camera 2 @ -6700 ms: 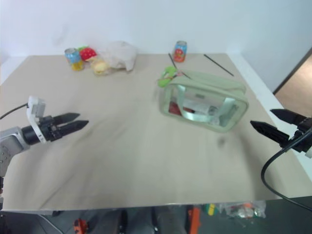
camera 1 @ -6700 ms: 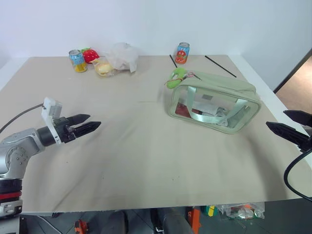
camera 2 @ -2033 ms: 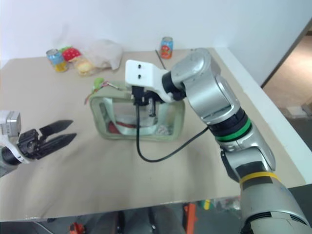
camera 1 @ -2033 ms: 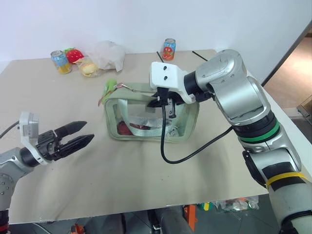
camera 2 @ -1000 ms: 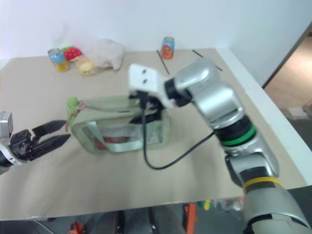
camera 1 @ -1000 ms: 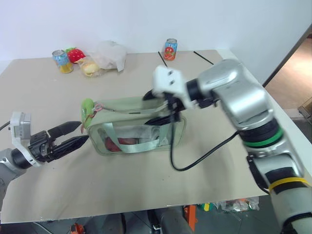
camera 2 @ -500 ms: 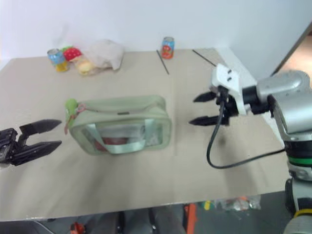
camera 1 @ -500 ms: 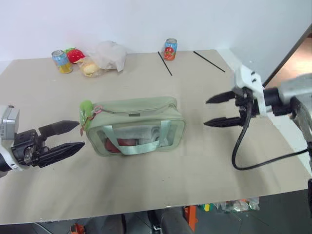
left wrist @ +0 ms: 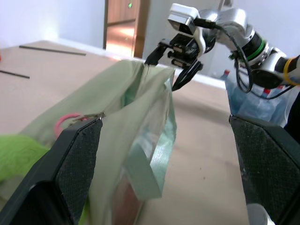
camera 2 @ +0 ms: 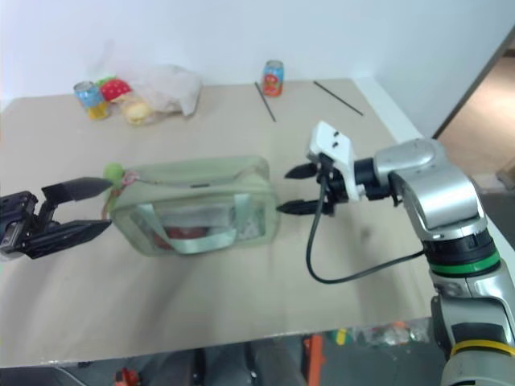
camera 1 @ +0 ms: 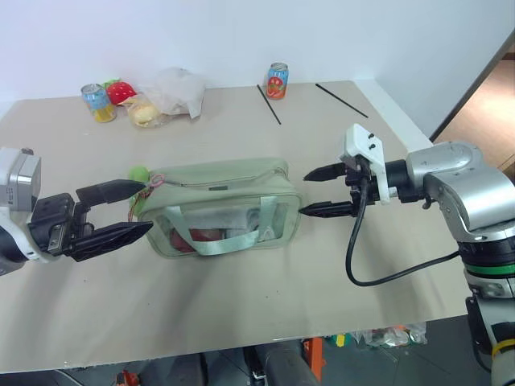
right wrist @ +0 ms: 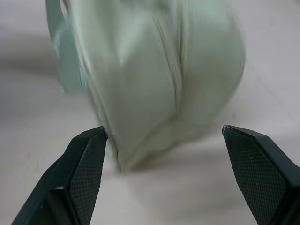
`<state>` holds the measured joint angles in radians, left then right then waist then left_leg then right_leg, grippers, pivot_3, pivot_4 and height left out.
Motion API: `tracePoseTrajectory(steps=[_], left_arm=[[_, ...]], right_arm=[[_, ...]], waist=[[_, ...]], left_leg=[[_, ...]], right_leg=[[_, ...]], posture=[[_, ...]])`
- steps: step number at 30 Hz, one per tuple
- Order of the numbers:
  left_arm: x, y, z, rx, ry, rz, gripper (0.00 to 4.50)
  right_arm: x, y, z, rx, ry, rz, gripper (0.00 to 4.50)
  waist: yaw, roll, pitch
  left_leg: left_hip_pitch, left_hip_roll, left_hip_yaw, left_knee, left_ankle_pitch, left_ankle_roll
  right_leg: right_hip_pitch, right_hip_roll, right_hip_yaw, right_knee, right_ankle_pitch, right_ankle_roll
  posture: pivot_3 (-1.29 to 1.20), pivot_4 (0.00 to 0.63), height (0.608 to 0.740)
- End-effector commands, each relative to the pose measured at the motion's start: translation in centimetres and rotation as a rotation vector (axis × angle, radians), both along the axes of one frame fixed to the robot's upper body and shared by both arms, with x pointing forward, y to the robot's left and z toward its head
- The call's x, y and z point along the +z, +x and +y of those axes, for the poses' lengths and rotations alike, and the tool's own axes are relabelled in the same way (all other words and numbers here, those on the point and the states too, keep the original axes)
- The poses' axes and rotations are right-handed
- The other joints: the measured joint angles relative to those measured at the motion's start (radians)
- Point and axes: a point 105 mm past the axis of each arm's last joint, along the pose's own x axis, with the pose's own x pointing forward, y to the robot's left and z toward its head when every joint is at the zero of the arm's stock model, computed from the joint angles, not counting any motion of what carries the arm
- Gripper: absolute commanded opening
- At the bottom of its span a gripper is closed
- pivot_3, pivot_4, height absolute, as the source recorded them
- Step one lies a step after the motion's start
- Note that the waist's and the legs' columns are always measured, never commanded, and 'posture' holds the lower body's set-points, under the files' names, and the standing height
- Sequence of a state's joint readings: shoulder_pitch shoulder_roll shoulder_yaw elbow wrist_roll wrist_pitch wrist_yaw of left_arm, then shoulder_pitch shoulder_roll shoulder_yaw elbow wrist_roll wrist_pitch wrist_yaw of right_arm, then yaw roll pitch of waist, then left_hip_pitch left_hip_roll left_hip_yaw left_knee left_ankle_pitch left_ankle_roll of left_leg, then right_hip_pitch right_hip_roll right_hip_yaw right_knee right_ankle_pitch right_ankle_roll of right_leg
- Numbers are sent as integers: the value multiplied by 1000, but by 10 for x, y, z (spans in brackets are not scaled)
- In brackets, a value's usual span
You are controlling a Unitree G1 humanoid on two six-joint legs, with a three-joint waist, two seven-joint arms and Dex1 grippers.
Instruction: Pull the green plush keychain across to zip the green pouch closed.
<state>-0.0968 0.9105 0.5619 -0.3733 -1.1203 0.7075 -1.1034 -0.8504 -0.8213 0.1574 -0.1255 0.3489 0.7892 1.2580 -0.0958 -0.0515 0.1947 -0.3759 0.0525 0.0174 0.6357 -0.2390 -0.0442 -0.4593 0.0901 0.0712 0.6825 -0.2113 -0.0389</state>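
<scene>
Green pouch (camera 1: 221, 205): pale sage-green rect. bag, fabric top, clear plastic sides, lies near centre of table (camera 1: 241, 322), long side facing the robot. Contents seen thru clear wall: red item at lower left, white/pale items in the middle; not identifiable. Green webbing strap handle (camera 1: 228, 238) hangs over the front wall.

Green plush keychain (camera 1: 138, 172): small lime plush piece w/ pink cord, at the pouch's left end, by the top edge. In left wrist view it shows beside a pink loop and a small metal ring (left wrist: 96, 115).

Left gripper (camera 1: 121, 211): fingers spread wide, holding nothing, pointing at the pouch's left end; upper finger just beside the keychain, contact cannot be told. Right gripper (camera 1: 316, 191): fingers apart, empty, tips just beside the pouch's right end; right wrist view puts that end between the two fingers.

Far left of table: can (camera 1: 94, 101) w/ blue-yellow label, red-and-green round toy (camera 1: 122, 91), yellowish item (camera 1: 146, 114), white plastic bag (camera 1: 179, 87). Far centre: 2nd can (camera 1: 277, 81), orange-blue label. Print on both cans not legible. Two thin black sticks (camera 1: 270, 105) (camera 1: 341, 100) lie near the 2nd can.

Surface: beige, matte table top. Room: plain white wall (camera 1: 241, 32) behind; brown floor (camera 1: 483, 112) at right.
</scene>
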Motion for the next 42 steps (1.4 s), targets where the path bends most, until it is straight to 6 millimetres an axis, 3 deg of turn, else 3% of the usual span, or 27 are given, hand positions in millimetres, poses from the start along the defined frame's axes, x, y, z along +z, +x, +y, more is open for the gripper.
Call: tracePoseTrajectory(steps=[1, 2, 7, 12, 14, 16, 18, 21, 25, 29, 32, 38, 42], left_arm=[[4, 2, -7, -22, -22, -16, 4500], [5, 2, -8, -24, -26, -17, 4500], [7, 2, -7, -7, -62, -19, 4500], [16, 8, 11, 106, -169, -45, 4500], [17, 18, 23, 200, -216, -45, 4500], [12, 39, 51, 390, -303, 4, 4500], [-1, 56, 74, 543, -405, 105, 4500], [-29, 68, 85, 643, -467, 261, 4500], [-62, 72, 74, 658, -496, 432, 4500], [-49, 59, 38, 477, -585, 463, 4500], [-36, 47, 25, 369, -679, 466, 4500], [-28, 34, 25, 321, -781, 474, 4500], [-38, 33, 46, 405, -828, 499, 4500]], right_arm=[[7, 0, 11, 37, 13, -29, 4050], [7, 0, 12, 40, 13, -31, 3535], [8, -1, 15, 66, 23, -35, 1888], [6, -2, 14, 74, 18, -30, 127], [5, -2, 14, 78, 17, -28, 32], [3, -2, 14, 81, 18, -25, 32], [2, -3, 15, 84, 18, -22, 32], [1, -4, 15, 87, 20, -20, 32], [0, -3, 15, 84, 23, -18, 32], [-2, -2, 14, 75, 21, -17, 32], [-4, -2, 13, 71, 21, -15, 32], [-7, -3, 13, 68, 18, -9, 32], [-7, -3, 14, 70, 18, -9, 32]], waist=[[0, 0, 0], [0, 0, 0], [0, 0, 0], [0, 0, 0], [0, 0, 0], [3, 0, 0], [4, 0, 0], [4, -1, 0], [5, -1, -1], [6, -2, -1], [6, -3, -1], [6, -2, -1], [6, -2, -1]], left_leg=[[0, 0, 0, 0, 0, 0], [0, 0, 0, 0, 0, 0], [-1, 0, 0, 0, 0, 0], [0, 0, 0, 0, 0, 0], [0, 0, 0, 1, 0, 0], [0, 0, 0, 1, 0, 0], [0, 0, 0, 1, 0, 0], [0, 1, 0, 1, 0, 0], [-1, 0, 1, 2, 0, -1], [-1, 0, 0, 2, 0, -1], [0, 0, 0, 2, 0, -2], [1, 0, -1, 2, 0, -2], [3, 0, -2, 2, 1, -4]], right_leg=[[0, 0, 0, 0, 0, 0], [0, 0, 1, 0, 0, 0], [0, 0, 0, 0, 0, 0], [0, 0, 0, 0, 0, 0], [0, 0, 0, 0, 0, 0], [0, 0, 0, 0, 0, 0], [1, 0, 0, 1, 1, 1], [1, 0, 0, 1, 1, 1], [1, -1, 1, 0, 1, 1], [1, -1, 1, 0, 1, 1], [1, -1, 1, 1, 1, 2], [4, 0, 1, 1, 1, 2], [5, 0, 0, 1, 2, 2]], posture=[[0, 150, 740], [0, 150, 740], [0, 150, 740], [0, 150, 740], [0, 150, 740], [0, 150, 740], [0, 150, 740], [0, 150, 740], [0, 150, 740], [0, 150, 740], [0, 150, 740], [0, 150, 740], [0, 150, 740]])
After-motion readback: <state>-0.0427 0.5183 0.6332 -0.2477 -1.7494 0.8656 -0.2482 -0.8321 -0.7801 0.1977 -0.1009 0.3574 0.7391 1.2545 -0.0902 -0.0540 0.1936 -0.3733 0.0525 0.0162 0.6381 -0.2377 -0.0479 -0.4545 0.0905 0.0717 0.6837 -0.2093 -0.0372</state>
